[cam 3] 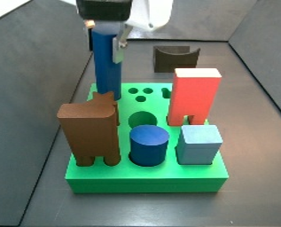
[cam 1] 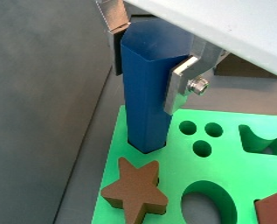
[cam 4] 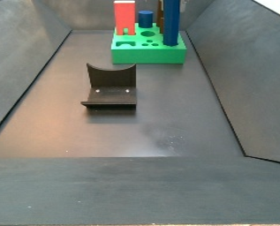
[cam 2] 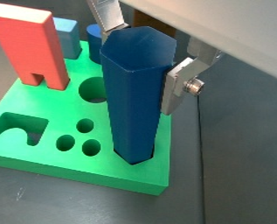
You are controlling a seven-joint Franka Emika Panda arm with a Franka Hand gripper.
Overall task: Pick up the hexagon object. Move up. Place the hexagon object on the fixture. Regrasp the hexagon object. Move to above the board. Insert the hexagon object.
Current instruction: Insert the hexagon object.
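Over the board's corner: hexagon object upright, lower end at its hole

Both wrist views show the gripper [cam 1: 152, 52] pinching the hexagon object [cam 1: 148, 87] near its top, long axis vertical, foot down at the green board [cam 1: 222, 175] beside the star piece [cam 1: 134, 186]. Side view: bar [cam 3: 104, 60] hangs straight under the gripper at the far corner, so the push looks like straight down. Other side view: fixture [cam 4: 110, 88] sits empty, well apart from the board [cam 4: 148, 51].

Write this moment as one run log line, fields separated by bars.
phase: insert | gripper: shut on hexagon object | hexagon object: upright, lower end at board corner | fixture: bare
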